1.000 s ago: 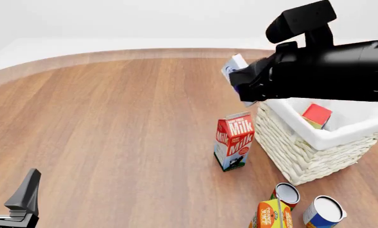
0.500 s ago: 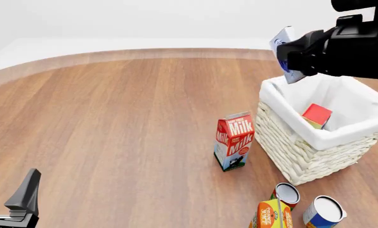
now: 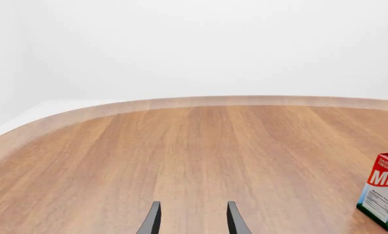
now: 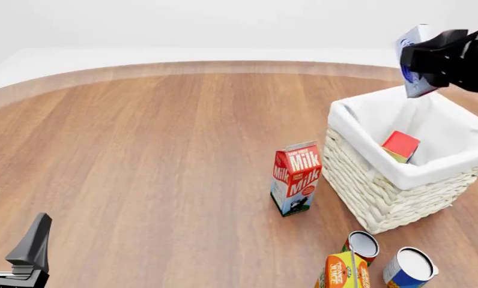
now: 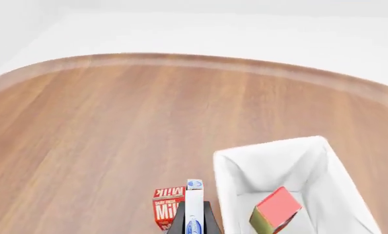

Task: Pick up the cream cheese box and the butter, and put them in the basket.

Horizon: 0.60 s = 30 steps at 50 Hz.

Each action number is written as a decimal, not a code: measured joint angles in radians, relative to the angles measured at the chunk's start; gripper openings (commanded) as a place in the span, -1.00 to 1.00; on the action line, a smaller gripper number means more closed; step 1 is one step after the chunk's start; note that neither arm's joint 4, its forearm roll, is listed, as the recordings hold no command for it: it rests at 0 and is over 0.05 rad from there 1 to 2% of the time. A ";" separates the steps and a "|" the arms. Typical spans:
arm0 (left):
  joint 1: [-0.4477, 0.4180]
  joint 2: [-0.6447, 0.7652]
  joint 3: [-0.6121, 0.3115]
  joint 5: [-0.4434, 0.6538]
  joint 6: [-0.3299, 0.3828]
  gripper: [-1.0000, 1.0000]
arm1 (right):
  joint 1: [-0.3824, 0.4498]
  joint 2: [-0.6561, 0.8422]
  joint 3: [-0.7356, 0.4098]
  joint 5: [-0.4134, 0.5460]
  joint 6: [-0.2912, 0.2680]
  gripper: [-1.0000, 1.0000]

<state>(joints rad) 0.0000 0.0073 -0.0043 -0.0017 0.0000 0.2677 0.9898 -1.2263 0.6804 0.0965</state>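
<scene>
— Orange carton (image 4: 344, 271) and two open cans (image 4: 409, 266) sit at the near edge of the table (image 4: 159, 162), towards its right corner. See the left gripper (image 4: 6, 247) down by the near left corner?

— Yes, its fingers (image 3: 152, 220) stand apart with nothing between them, hovering over bare wood.

— Further in, the milk carton (image 4: 296, 178) stands upright, just beside the basket's near left wall.

— And the basket (image 4: 383, 193) itself rests against the table's right edge, white lining folded over the wicker. The butter (image 4: 400, 146) lies tilted inside it, red face up, close to the near left wall.

— Where's the cream cheese box (image 4: 415, 60)?

— Up in the air, above the basket's far rim. The right gripper (image 4: 428, 59) is clamped on it, holding it on edge, with the blue oval mark facing left.

— From the right wrist camera you see the thin edge of that box (image 5: 195, 204) pinched between black fingers, milk and basket well below it.
</scene>
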 measured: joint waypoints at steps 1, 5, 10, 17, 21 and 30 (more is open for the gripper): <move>0.000 0.000 0.000 0.000 0.000 1.00 | -0.006 -0.001 0.002 -0.002 0.002 -1.00; 0.000 0.000 0.000 0.000 0.000 1.00 | -0.030 -0.005 0.013 -0.009 0.011 -1.00; 0.000 0.000 0.000 0.000 0.000 1.00 | -0.057 -0.008 0.027 -0.019 0.020 -1.00; 0.000 0.000 0.000 0.000 0.000 1.00 | -0.094 -0.008 0.050 -0.039 0.033 -1.00; 0.000 0.000 0.000 0.000 0.000 1.00 | -0.112 -0.004 0.067 -0.055 0.041 -1.00; 0.000 0.000 0.000 0.000 0.000 1.00 | -0.150 0.003 0.101 -0.083 0.054 -1.00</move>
<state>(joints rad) 0.0000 0.0073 -0.0043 -0.0017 0.0000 0.1173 0.9927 -1.1254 0.5970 0.1505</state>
